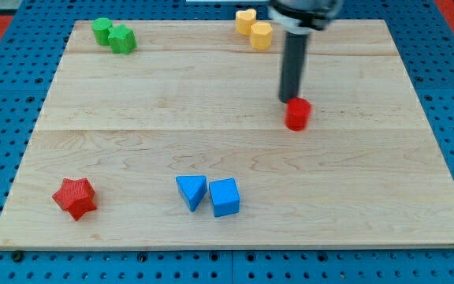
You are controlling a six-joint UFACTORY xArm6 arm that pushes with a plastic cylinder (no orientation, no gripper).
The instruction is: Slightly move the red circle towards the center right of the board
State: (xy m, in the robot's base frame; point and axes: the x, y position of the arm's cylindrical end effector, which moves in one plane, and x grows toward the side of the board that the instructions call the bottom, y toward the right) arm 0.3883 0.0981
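Note:
The red circle (297,113) is a small red cylinder standing on the wooden board (235,142), right of the middle and a little above it. My dark rod comes down from the view's top, and my tip (288,99) rests at the red circle's upper left edge, touching it or nearly so.
A red star (75,197) lies at the lower left. A blue triangle (191,192) and a blue cube (225,197) lie side by side at the lower middle. Two green blocks (114,35) lie at the upper left. Two yellow blocks (254,28) lie at the upper middle.

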